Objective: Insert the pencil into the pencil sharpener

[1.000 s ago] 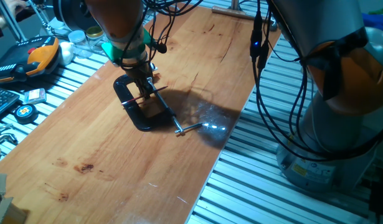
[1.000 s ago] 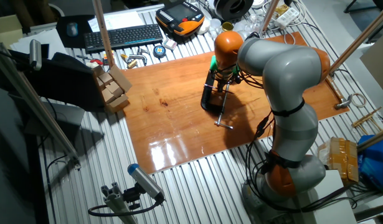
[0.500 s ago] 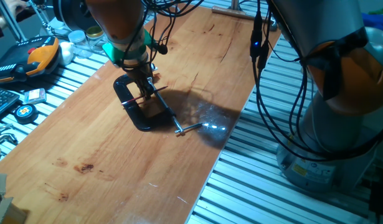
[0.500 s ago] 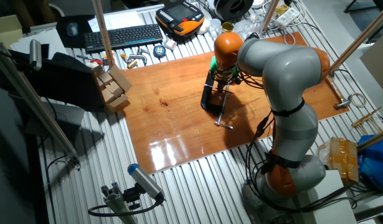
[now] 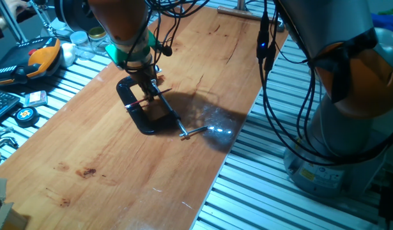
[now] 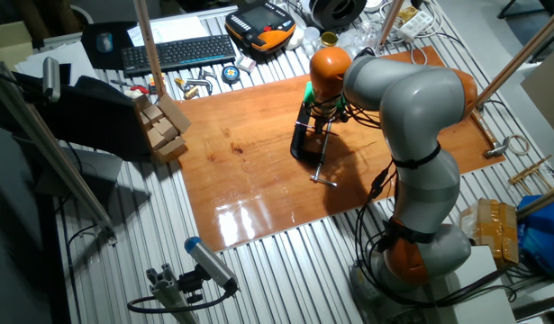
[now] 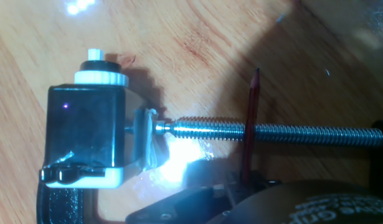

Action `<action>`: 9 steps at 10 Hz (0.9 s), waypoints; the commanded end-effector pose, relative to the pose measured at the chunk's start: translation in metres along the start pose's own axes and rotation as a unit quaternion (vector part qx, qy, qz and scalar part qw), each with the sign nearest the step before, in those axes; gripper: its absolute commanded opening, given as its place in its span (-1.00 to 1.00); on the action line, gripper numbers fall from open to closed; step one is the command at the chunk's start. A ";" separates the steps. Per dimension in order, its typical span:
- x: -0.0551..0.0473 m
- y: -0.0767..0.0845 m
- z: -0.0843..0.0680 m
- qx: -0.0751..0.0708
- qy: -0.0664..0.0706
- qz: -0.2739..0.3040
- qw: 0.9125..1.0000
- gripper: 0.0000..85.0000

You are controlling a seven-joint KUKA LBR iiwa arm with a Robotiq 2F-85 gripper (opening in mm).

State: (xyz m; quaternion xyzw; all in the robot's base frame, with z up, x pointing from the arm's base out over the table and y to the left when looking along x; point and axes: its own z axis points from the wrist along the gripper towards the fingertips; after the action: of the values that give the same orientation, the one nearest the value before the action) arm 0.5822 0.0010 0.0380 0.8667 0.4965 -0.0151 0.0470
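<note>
wooden tabletop [image 5: 119, 166] on slatted aluminium bench [image 5: 260, 191] | red pencil [image 7: 249, 124], dark tip, crossing clamp screw [image 7: 291, 132] | gripper [image 5: 147, 82] closing around pencil

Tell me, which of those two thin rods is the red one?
The thin red pencil, dark-tipped, crossing over the threaded shiny steel screw rod.

I see the arm bent over the table, wrist pointing straight down, the gripper [image 5: 147, 82] low and close to the surface. In the hand view its fingers [image 7: 241, 184] show only at the bottom edge, still closing on the pencil [image 7: 249, 124], which stands out ahead of them.
</note>
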 end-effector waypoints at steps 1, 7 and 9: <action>0.000 0.000 0.001 0.000 0.002 0.000 1.000 -0.60; -0.002 -0.003 -0.010 -0.009 0.008 -0.021 1.000 -1.00; -0.003 -0.005 -0.018 -0.009 0.018 -0.029 0.999 -1.00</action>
State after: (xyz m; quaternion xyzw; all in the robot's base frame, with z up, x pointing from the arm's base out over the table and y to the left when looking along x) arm 0.5757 0.0023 0.0556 0.8517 0.5220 0.0040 0.0450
